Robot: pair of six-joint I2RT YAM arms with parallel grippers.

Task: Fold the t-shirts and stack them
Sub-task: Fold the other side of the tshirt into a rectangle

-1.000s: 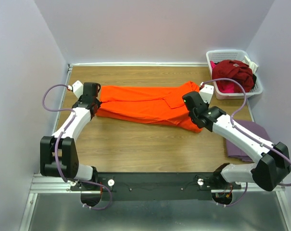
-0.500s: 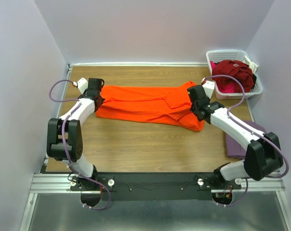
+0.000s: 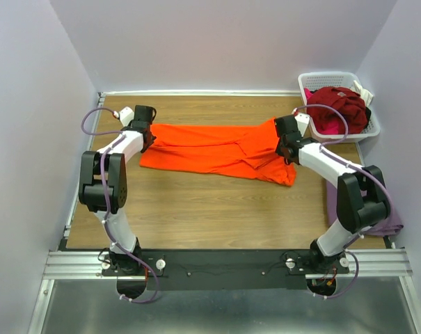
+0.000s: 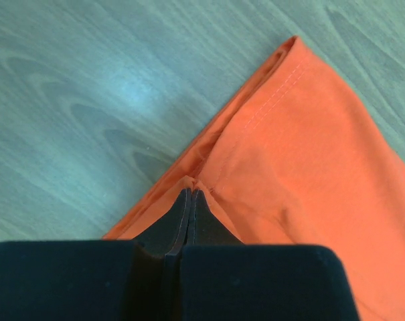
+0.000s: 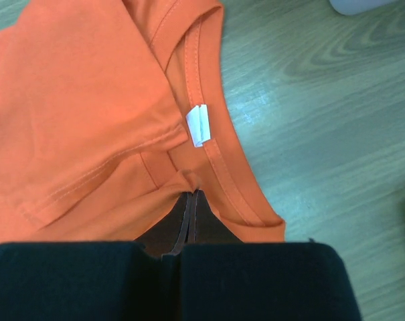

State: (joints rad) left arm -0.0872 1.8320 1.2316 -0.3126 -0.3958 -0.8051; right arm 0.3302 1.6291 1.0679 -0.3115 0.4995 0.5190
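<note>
A bright orange t-shirt (image 3: 217, 149) lies folded lengthwise as a long band across the far half of the wooden table. My left gripper (image 3: 146, 136) is shut on its left end; the left wrist view shows the jaws (image 4: 191, 194) pinching a fold near the hem corner (image 4: 289, 50). My right gripper (image 3: 288, 145) is shut on its right end; the right wrist view shows the jaws (image 5: 193, 194) pinching fabric just below the collar and the white neck label (image 5: 197, 125). A dark red t-shirt (image 3: 339, 104) lies heaped in the basket. A mauve-purple t-shirt (image 3: 377, 202) lies at the right edge.
A white slatted plastic basket (image 3: 314, 78) stands at the back right corner, with pink fabric (image 3: 328, 126) under the red tee. Purple walls close in the table on three sides. Bare wood (image 3: 210, 209) lies between the orange shirt and the arm bases.
Both arms have swung toward the far side, carrying the shirt's two ends with them. The orange band now lies a little farther back and straighter.
</note>
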